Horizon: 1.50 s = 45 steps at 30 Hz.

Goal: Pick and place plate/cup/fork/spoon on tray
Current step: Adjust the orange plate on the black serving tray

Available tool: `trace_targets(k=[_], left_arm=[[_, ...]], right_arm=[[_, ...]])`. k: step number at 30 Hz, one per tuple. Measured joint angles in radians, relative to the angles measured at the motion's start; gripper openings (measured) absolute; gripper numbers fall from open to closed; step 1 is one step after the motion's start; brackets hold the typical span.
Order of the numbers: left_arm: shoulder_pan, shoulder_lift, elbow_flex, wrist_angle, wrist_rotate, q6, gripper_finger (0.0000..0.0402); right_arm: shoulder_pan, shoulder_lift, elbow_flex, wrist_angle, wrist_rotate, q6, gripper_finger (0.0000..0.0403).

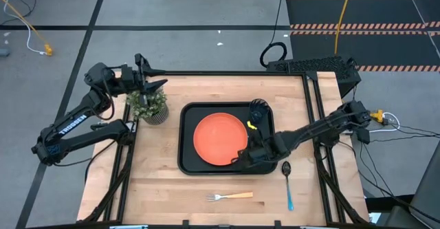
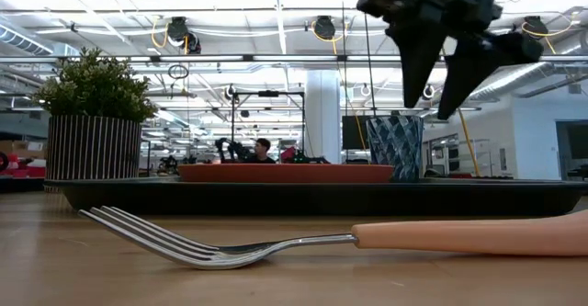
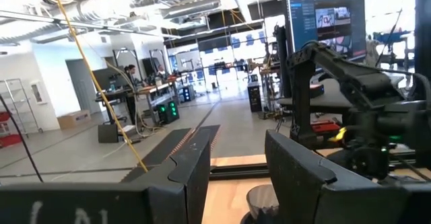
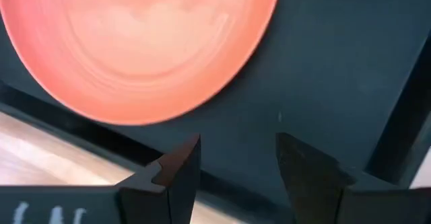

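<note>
Hovering with jaws wide and empty over the tray [image 1: 187,161] beside the plate [image 1: 218,139], the right gripper [image 4: 237,177] looks freed for the spoon [image 1: 288,184] on the tabletop [image 1: 158,181] nearby.

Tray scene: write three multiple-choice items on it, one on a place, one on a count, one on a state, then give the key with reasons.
1. Where does the fork lie?
A. on the bare table in front of the tray
B. on the plate
C. inside the cup

2. How many of the task's things sit on the tray?
A. none
B. two
C. four

3. How is the right pincer?
A. shut on the spoon
B. open and empty above the tray's front edge
C. shut on the plate

Key:
1 A: the fork rests on wood, apart from the tray.
2 B: only the plate and the cup are on it; the spoon lies on the table to the tray's right.
3 B: the right wrist view shows its fingers apart with nothing between them.
</note>
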Motion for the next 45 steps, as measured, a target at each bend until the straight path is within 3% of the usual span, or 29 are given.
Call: trace_targets(k=[6, 12, 17, 20, 32, 40, 45], left_arm=[[0.0, -0.022, 0.0, -0.029, 0.0, 0.008, 0.0145], [0.0, -0.02, 0.0, -0.033, 0.0, 0.022, 0.0145], [0.0, -0.02, 0.0, -0.035, 0.0, 0.023, 0.0145], [0.0, -0.02, 0.0, -0.035, 0.0, 0.023, 0.0145], [-0.001, -0.019, 0.0, -0.031, 0.0, 0.029, 0.0145], [-0.002, -0.019, 0.0, -0.029, 0.0, 0.029, 0.0145], [-0.002, -0.019, 0.0, -0.028, 0.0, 0.029, 0.0145]], right_arm=[[-0.006, 0.0, -0.045, 0.095, 0.0, -0.058, 0.0183], [-0.013, 0.0, -0.14, 0.352, 0.007, -0.211, 0.0183], [-0.021, 0.0, -0.194, 0.535, 0.009, -0.198, 0.0183], [-0.014, -0.002, -0.194, 0.572, 0.075, -0.176, 0.0181], [-0.038, -0.063, -0.026, 0.485, 0.106, -0.348, 0.0154], [-0.039, -0.062, 0.164, 0.165, 0.118, -0.373, 0.0126], [-0.057, -0.019, 0.215, 0.024, 0.101, -0.344, 0.0109]])
